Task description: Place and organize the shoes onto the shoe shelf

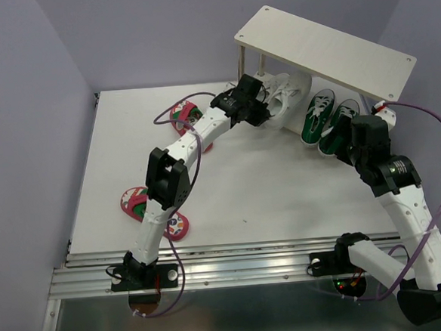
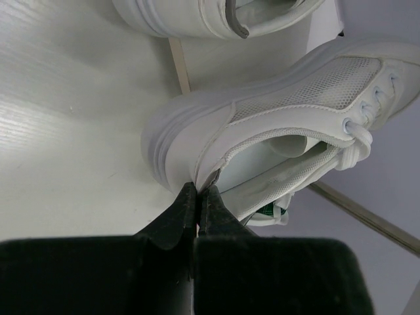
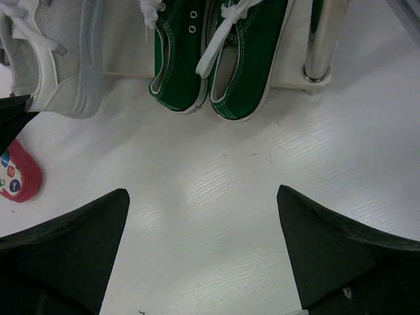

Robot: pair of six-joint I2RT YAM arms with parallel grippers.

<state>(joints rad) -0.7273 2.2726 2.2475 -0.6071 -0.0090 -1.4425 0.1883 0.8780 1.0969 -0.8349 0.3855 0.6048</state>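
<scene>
My left gripper is shut on the heel rim of a white sneaker at the left end of the shoe shelf, under its top board. The second white sneaker lies just beyond it. Two green sneakers stand side by side on the lower board, heels toward me, and show in the right wrist view. My right gripper is open and empty over the table in front of them. One red-pink flip-flop lies left of the shelf; another lies partly under the left arm.
A chrome shelf post stands right of the green sneakers. The left arm stretches diagonally across the table. The table's metal front rail runs along the near edge. Walls close in on the left and the back.
</scene>
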